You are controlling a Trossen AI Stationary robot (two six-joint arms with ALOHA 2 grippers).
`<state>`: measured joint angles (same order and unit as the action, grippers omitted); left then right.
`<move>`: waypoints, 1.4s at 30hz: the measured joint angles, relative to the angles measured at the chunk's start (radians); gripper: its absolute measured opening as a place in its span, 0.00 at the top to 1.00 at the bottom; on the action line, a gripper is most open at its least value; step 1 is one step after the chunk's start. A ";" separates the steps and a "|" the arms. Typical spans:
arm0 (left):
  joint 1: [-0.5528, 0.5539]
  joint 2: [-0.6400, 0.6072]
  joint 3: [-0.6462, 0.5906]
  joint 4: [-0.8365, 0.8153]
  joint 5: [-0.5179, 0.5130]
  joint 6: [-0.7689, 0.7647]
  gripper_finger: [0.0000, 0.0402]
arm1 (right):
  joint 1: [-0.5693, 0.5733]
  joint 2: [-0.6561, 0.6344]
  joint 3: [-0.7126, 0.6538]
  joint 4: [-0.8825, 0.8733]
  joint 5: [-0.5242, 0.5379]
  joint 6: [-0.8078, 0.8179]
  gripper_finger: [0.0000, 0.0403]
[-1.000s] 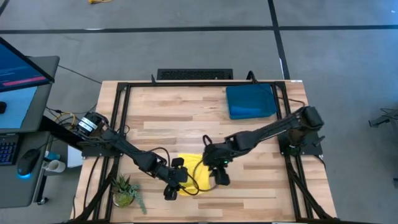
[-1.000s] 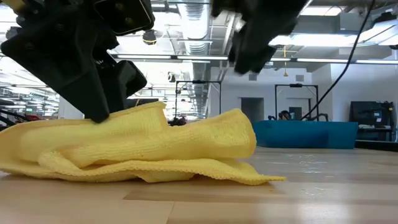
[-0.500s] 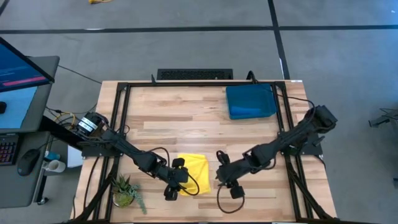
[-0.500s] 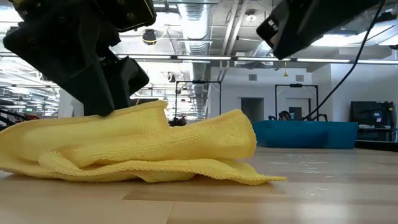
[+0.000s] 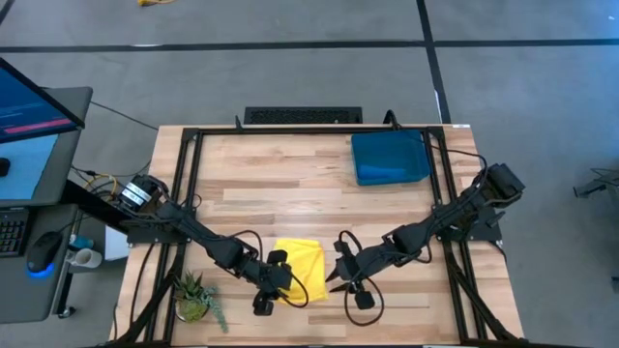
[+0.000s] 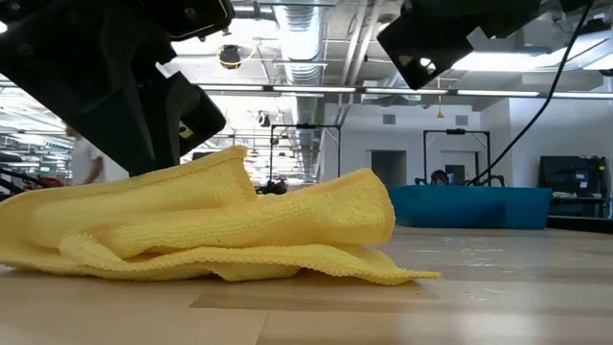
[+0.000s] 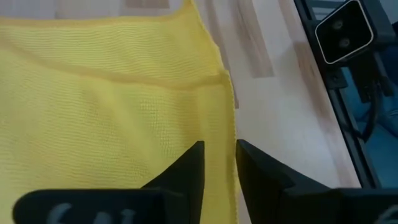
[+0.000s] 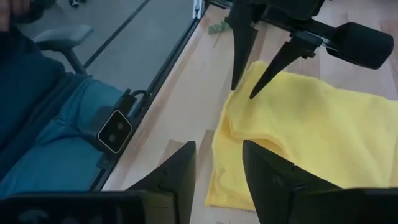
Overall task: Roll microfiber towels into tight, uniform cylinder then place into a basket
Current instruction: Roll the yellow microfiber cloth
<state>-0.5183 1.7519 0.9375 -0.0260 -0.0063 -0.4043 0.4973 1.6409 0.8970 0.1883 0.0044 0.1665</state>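
Left gripper sits low at the near edge of the light wooden slatted table, arm stretched in from the left side, wrist pitched down onto the bright yellow microfiber towel. In its wrist view the two dark fingers stand a narrow gap apart, straddling the towel's hemmed edge; whether they pinch the cloth, cannot tell. In the low view the towel lies crumpled in loose folds on the table, not rolled, with the left gripper's dark body pressed on its raised fold.

Right gripper is just beside the towel's right edge, arm reaching in low from the right side, wrist angled toward the cloth. Its fingers are parted moderately, nothing between them, hovering apart from the towel and pointing toward the other gripper.

Dark teal-blue shallow rectangular basket sits at the far right part of the table, well apart from both grippers. Small green potted plant at the near left corner.
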 joint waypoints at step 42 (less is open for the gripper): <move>-0.021 0.095 0.003 0.042 0.000 -0.024 0.60 | -0.009 0.001 0.000 -0.004 0.001 -0.019 0.65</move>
<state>-0.5388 1.8469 0.9409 0.0156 -0.0067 -0.4284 0.4885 1.6417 0.8970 0.1840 0.0051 0.1480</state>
